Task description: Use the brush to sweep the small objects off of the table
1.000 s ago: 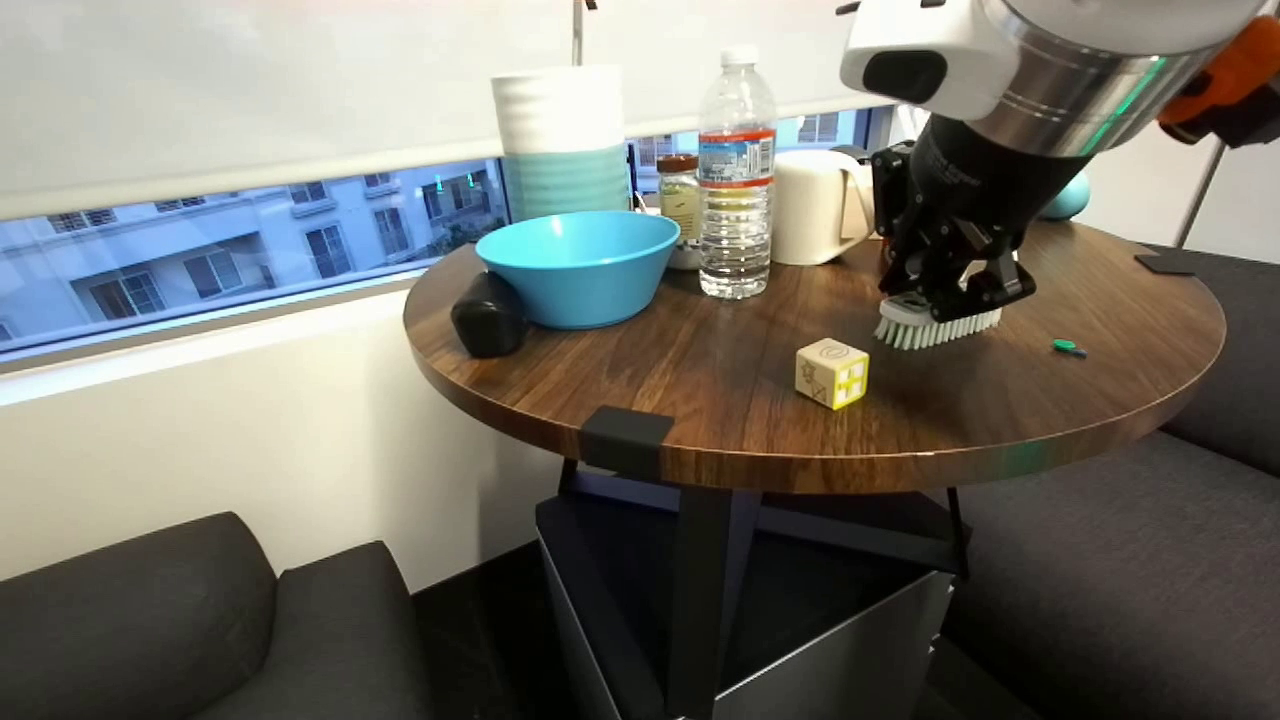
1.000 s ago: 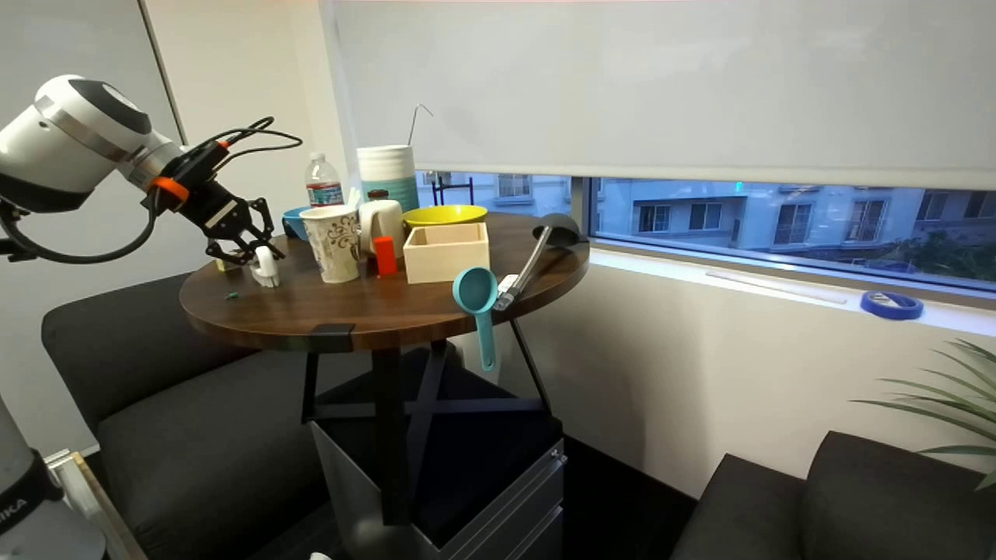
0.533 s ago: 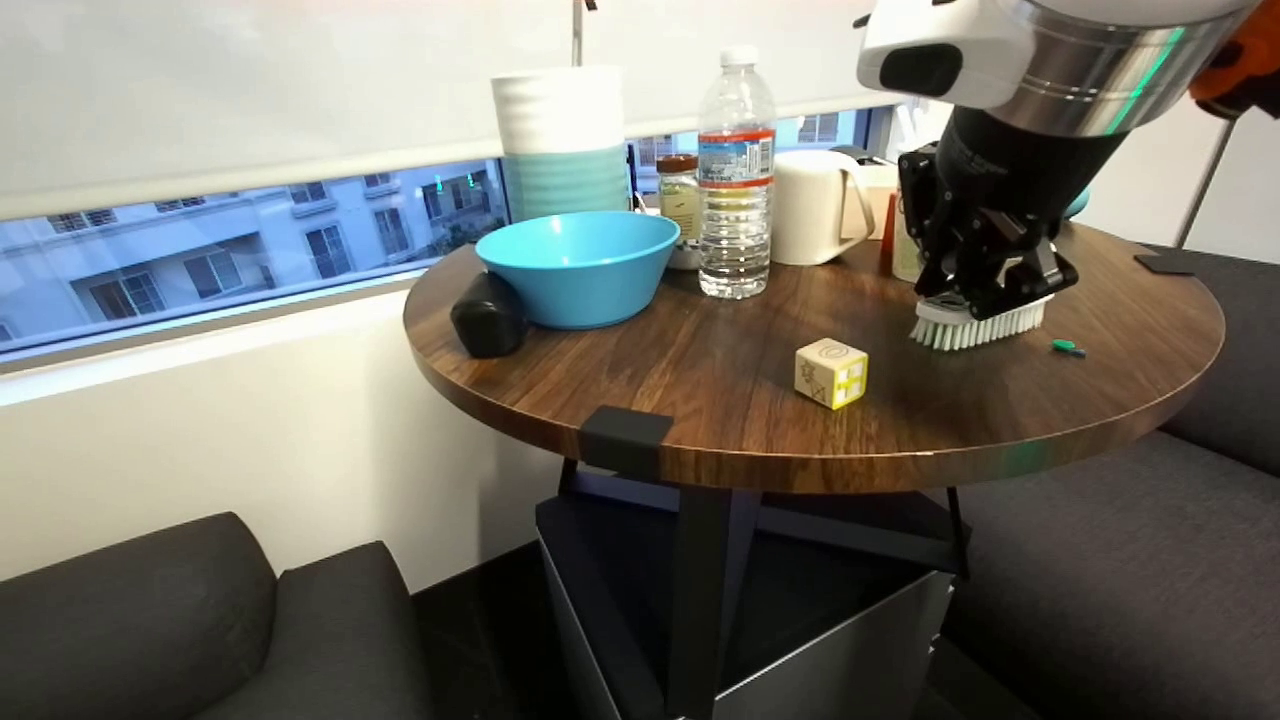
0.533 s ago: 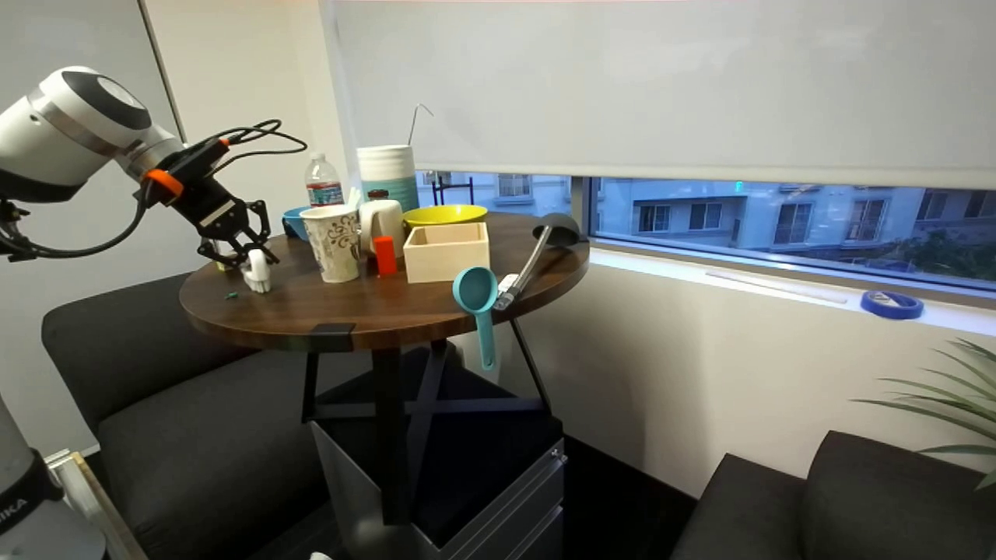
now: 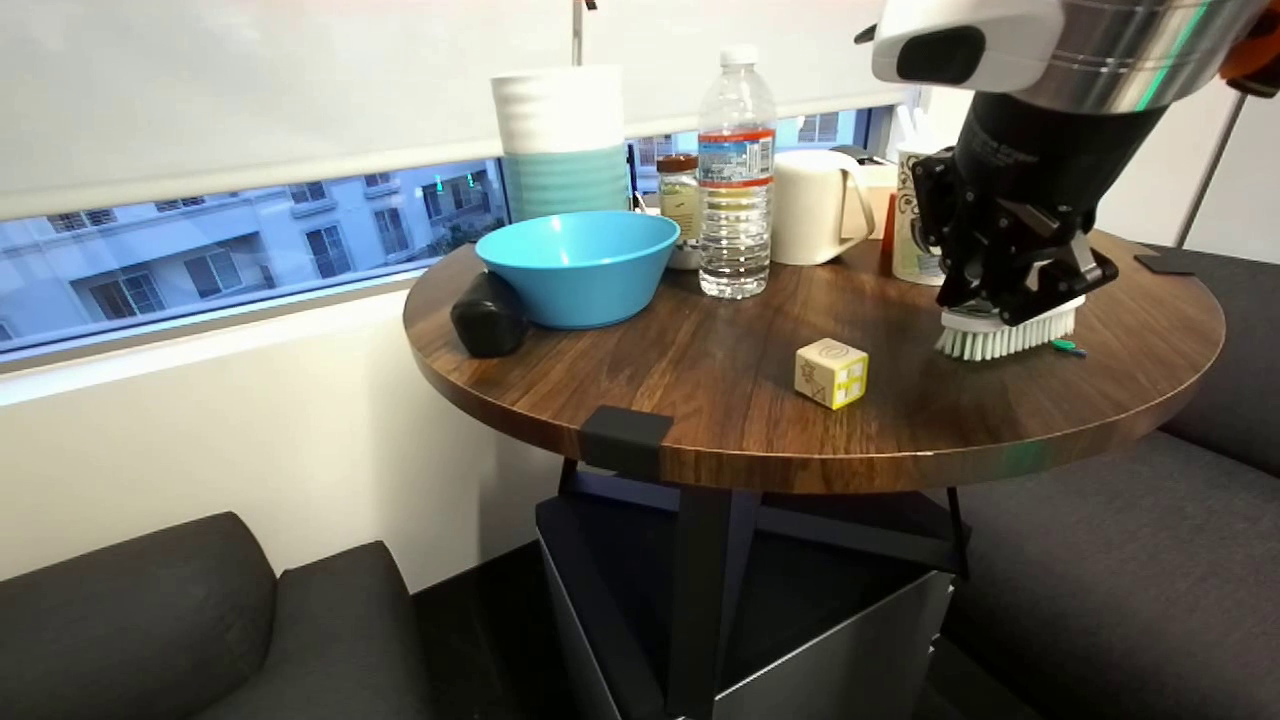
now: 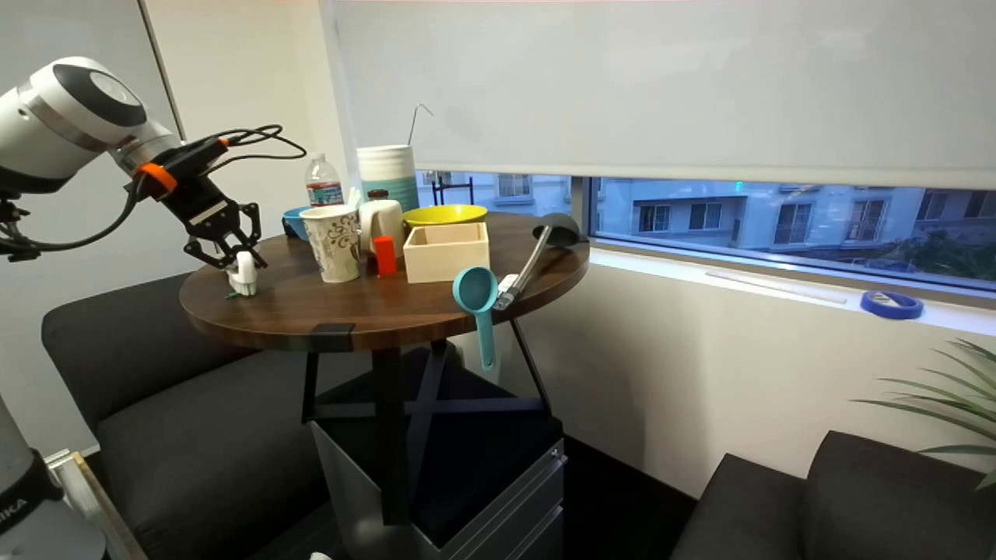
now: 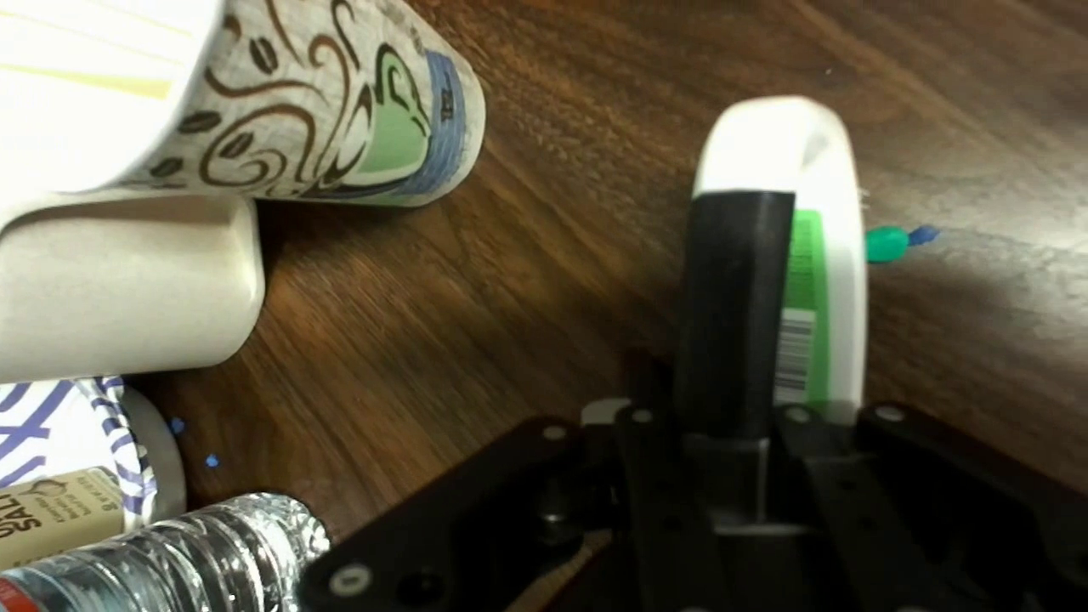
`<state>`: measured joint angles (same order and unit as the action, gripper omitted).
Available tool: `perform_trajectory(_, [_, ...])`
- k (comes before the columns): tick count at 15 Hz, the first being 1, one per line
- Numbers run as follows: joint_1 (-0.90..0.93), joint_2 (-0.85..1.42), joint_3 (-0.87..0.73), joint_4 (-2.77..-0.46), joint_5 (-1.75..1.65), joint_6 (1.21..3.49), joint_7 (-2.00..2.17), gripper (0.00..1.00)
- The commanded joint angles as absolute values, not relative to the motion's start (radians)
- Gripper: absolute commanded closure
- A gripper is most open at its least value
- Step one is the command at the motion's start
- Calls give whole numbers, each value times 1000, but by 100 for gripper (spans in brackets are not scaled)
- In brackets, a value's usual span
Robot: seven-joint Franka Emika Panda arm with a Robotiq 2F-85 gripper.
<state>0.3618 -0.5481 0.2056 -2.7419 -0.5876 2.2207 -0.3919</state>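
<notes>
My gripper (image 7: 722, 416) is shut on the dark handle of the brush (image 7: 738, 297), whose white body carries a green label. In both exterior views the brush (image 5: 1010, 334) (image 6: 244, 275) is upright, with pale bristles down at the tabletop. A small green object (image 7: 886, 244) with a blue piece (image 7: 923, 235) lies just beside the brush in the wrist view. The green object also shows by the bristles' end in both exterior views (image 5: 1063, 345) (image 6: 231, 295). Tiny blue specks (image 7: 212, 460) lie near the salt container. The round brown table (image 5: 720, 360) is below.
A patterned paper cup (image 5: 915, 215) and cream mug (image 5: 815, 205) stand near the gripper. A water bottle (image 5: 737, 200), blue bowl (image 5: 585, 280) and wooden cube (image 5: 832, 373) are on the table. A wooden box (image 6: 447, 260), red block (image 6: 384, 255) and teal scoop (image 6: 475, 292) also show.
My gripper has carried the brush along the tabletop toward the green object, rightward in one exterior view and leftward in the other. The bristles now reach it. The green object has not visibly moved.
</notes>
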Motion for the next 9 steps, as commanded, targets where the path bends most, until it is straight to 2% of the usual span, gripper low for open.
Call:
perform_trajectory(1, [393, -568, 195, -2744, -509, 2171, -465, 98])
perform_trajectory(9, [418, -597, 193, -2742, -441, 2095, -538, 98])
